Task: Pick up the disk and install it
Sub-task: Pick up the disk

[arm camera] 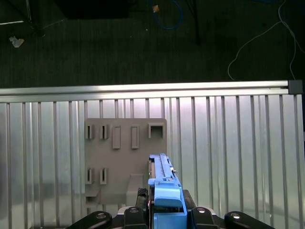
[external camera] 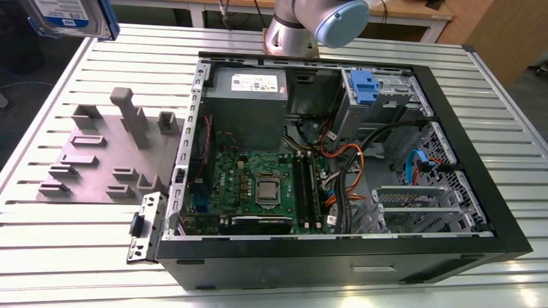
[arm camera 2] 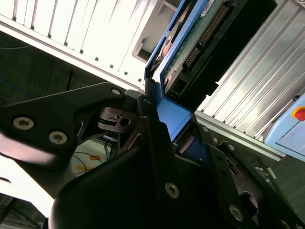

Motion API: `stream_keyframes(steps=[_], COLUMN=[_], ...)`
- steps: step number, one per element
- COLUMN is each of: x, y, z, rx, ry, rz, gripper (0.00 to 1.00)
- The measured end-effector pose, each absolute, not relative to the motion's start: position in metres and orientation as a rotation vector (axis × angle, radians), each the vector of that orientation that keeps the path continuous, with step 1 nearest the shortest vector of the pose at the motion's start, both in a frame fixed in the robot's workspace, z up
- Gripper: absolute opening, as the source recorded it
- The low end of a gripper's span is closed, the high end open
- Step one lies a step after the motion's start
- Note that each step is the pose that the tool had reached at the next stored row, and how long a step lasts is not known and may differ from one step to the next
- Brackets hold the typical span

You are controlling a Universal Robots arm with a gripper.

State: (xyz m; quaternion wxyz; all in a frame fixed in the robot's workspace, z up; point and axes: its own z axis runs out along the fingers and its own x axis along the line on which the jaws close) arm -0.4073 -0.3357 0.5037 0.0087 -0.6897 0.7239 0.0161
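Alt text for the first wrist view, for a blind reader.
The hand grips the blue-framed disk edge-on. Behind it, a grey slotted holder lies on a ribbed metal table, with dark floor and cables beyond.

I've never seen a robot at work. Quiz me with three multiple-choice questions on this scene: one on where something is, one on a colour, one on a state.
1. Where is the disk?
A. Inside the computer case
B. Lying on the grey slotted holder
C. Up in the air, at the exterior view's upper left

2. What colour is the carrier framing the disk?
A. Red
B. Blue
C. Green

3. What state is the gripper in?
A. Shut on the disk
B. Open and empty
C. Shut on a cable

Answers:
1. C: it hangs clear of the computer case and the grey slotted holder.
2. B: both wrist views show the frame as blue.
3. A: in the second wrist view, the fingers clamp the carrier's end tab.
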Motion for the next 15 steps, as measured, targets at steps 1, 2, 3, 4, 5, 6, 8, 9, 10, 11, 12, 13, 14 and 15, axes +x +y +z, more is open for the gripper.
stream_keyframes(steps=[1,2,3,4,5,6,8,9,10,11,12,13,14,15], x=[-0.4068,-0.4063,-0.4059,-0.4055,-0.4051,-0.4047,-0.4041,-0.4040,-0.4038,-0.4037,-0.4037,-0.4037,-0.4037,-0.4037], y=[-0.3357,-0.3357,-0.3357,-0.3357,-0.3357,-0.3357,-0.3357,-0.3358,-0.3361,-0.3366,-0.3374,-0.3382,-0.3390,-0.3398], z=[0.5037,0.5037,0.5037,0.5036,0.5037,0.5037,0.5037,0.5037,0.5037,0.5037,0.5037,0.5036,0.5037,0.5037], rx=[-2.155,-2.155,-2.155,-2.155,-2.155,-2.155,-2.155,-2.155,-2.155,-2.155,-2.155,-2.155,-2.155,-2.155], ry=[2.262,2.262,2.262,2.262,2.262,2.262,2.262,2.262,2.262,2.262,2.262,2.262,2.262,2.262], rz=[0.050,0.050,0.050,0.050,0.050,0.050,0.050,0.050,0.050,0.050,0.050,0.050,0.050,0.050], gripper=[0.37,0.37,0.37,0.37,0.37,0.37,0.37,0.37,0.37,0.37,0.37,0.37,0.37,0.37])
